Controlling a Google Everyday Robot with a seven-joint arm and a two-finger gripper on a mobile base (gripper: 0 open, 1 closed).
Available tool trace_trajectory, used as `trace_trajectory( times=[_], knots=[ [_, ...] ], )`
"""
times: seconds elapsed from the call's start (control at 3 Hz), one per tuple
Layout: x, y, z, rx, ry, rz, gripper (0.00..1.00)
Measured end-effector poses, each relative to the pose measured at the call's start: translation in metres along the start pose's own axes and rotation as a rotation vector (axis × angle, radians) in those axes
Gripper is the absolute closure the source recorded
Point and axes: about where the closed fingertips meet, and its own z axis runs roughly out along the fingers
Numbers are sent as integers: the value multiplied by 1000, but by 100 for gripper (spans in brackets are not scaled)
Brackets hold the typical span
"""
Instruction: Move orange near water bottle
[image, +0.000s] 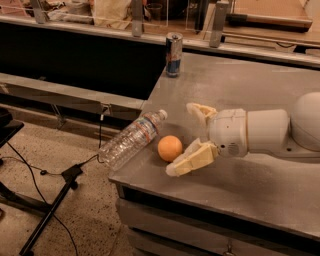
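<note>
The white arm (270, 131) reaches in from the right, lying low and almost level over the worktop (240, 80), its thick rounded wrist pointing left. At its tip the end effector (181, 140) stands wide open and holds nothing. Its two pale, cream-coloured fingers (192, 160) splay apart: one angles towards the far side, and the other slants down to the near left, its tip close to the worktop surface.

The orange (170, 148) sits on the worktop just left of that opening, beside the nearer finger. I cannot tell whether the finger touches it.

Just to the left of the orange lies the water bottle (131, 140). It is on its side and set diagonally, with the white cap towards the far right. Its ribbed base hangs out past the worktop's left edge over the floor (75, 220). The fruit and the bottle are very close, with only a sliver of surface showing between them.

The bottle's label band shows red, blue and white, but I can read no words on it. Well apart at the far edge, a blue-and-silver drink can (173, 54) stands upright. It has a red mark on its side, and its lettering is also unreadable. Black cables (30, 167) trail over the speckled floor to the left.
</note>
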Motion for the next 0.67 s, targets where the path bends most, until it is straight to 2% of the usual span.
trace_trajectory(
  times=[0.33, 0.67],
  knots=[
    [-8, -16, -37, 25, -47, -54, 0],
    [-13, -18, -42, 27, -54, -68, 0]
  ],
)
